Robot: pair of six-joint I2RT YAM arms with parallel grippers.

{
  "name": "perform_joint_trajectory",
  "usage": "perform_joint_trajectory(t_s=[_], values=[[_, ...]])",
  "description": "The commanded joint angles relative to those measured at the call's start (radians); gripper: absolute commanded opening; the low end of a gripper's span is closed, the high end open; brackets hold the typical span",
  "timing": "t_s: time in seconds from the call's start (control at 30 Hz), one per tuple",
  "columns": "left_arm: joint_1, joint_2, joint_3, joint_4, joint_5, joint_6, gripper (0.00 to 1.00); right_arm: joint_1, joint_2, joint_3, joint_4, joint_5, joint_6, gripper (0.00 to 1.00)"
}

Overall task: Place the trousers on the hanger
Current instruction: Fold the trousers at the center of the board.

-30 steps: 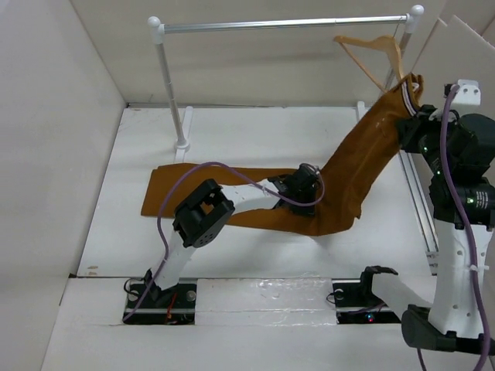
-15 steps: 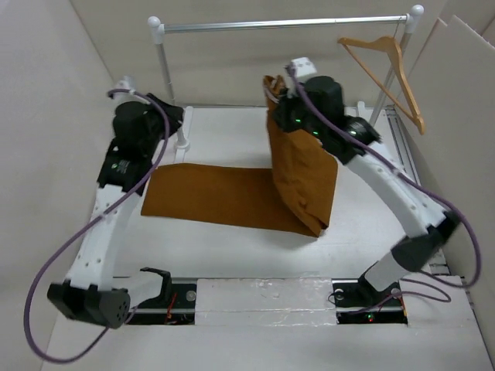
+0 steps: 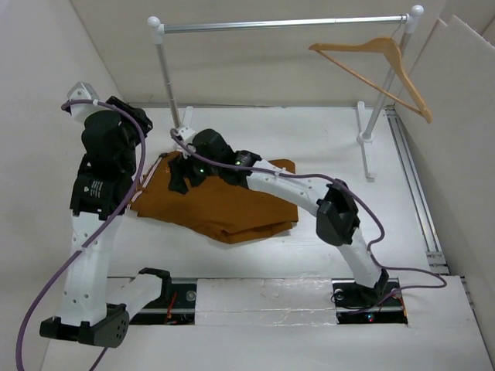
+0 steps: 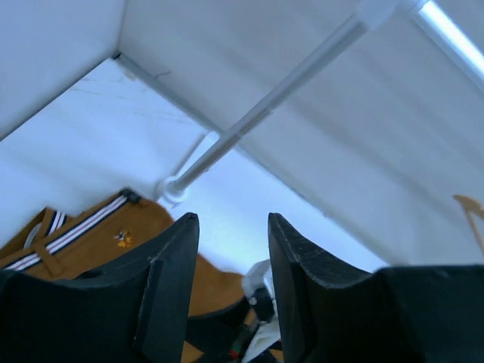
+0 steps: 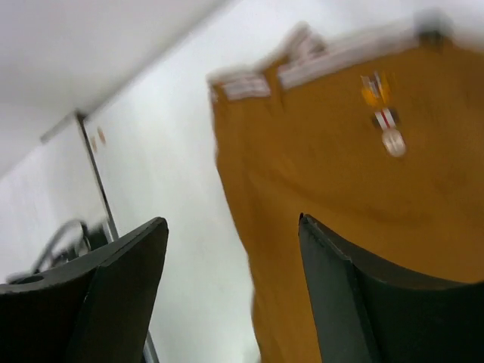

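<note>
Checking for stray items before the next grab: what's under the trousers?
Only the white table shows around the folded trousers. Their lower layer and whatever lies beneath are covered, and the right gripper hides part of the waistband end.

Trousers (image 3: pixel 220 205): plain rust-brown. Waistband trim (image 4: pixel 76 231): white with dark stripes. Small emblem (image 5: pixel 382 113) on the cloth: yellow, white, a touch of red; too blurred for detail. Hanger (image 3: pixel 371 66): light natural wood. Rail (image 3: pixel 286 25): silver; posts (image 3: pixel 164 85) white. Table (image 3: pixel 309 131): white. My left fingers (image 4: pixel 170 295) and right fingers (image 5: pixel 113 302): black. My left arm (image 3: pixel 89 255): white links, black joints.
</note>
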Motion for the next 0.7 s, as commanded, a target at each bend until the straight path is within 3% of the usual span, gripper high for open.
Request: perform_joint_trajectory(t_s=[0.0, 0.1, 0.23, 0.4, 0.5, 0.6, 0.67], values=[[0.0, -0.036, -0.115, -0.016, -0.041, 0.034, 0.38, -0.086, -0.218, -0.202, 0.15, -0.124, 0.014, 0.75], [0.0, 0.001, -0.294, 0.046, 0.06, 0.024, 0.42, -0.163, -0.365, -0.477, 0.178, -0.111, -0.027, 0.72], [0.011, 0.145, -0.452, 0.133, 0.218, 0.005, 0.42, -0.241, -0.614, -0.751, 0.085, -0.041, -0.104, 0.0], [0.174, 0.321, -0.609, 0.293, 0.416, -0.061, 0.35, -0.327, -0.766, -1.051, 0.036, 0.013, -0.121, 0.01], [0.21, 0.367, -0.655, 0.318, 0.378, -0.067, 0.29, -0.377, -0.794, -1.226, 0.101, 0.034, -0.127, 0.06], [0.236, 0.41, -0.673, 0.296, 0.315, -0.082, 0.26, -0.425, -0.727, -1.307, 0.152, 0.031, -0.15, 0.04], [0.245, 0.421, -0.695, 0.27, 0.289, -0.119, 0.2, -0.437, -0.688, -1.336, 0.16, 0.024, -0.158, 0.0]])
